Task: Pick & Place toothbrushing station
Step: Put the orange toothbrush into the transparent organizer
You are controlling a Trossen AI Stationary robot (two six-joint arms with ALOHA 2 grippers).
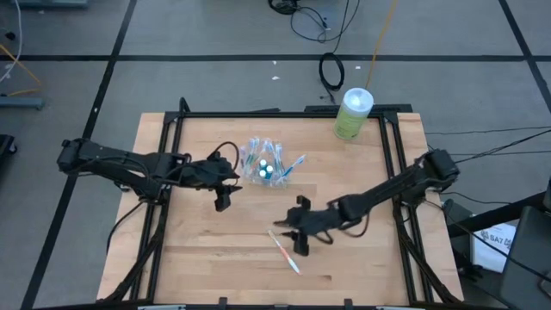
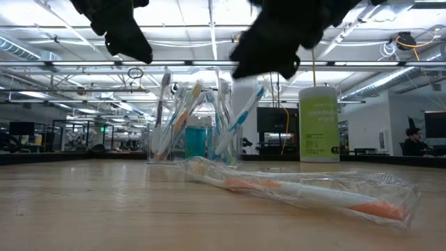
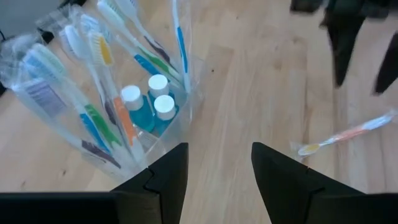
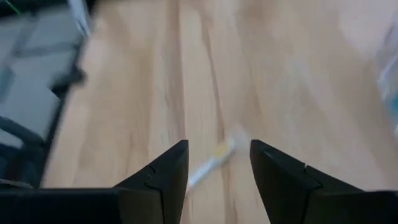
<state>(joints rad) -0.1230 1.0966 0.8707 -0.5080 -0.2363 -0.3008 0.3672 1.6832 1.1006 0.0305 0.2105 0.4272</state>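
A clear plastic cup (image 1: pixel 269 165) stands on the wooden table, holding several wrapped toothbrushes and teal tubes with white caps (image 3: pixel 155 99); it also shows in the low view (image 2: pixel 198 132). One orange-and-white wrapped toothbrush (image 1: pixel 284 251) lies flat on the table in front; it also shows in the low view (image 2: pixel 306 189) and the right wrist view (image 4: pixel 211 162). My left gripper (image 1: pixel 224 198) is open just left of and nearer than the cup, empty. My right gripper (image 1: pixel 297 232) is open above the loose toothbrush, empty.
A pale-green canister with a white lid (image 1: pixel 353 112) stands at the table's far right corner. Black frame rails (image 1: pixel 164 172) run along the table's left and right sides. Bare wood lies toward the near edge.
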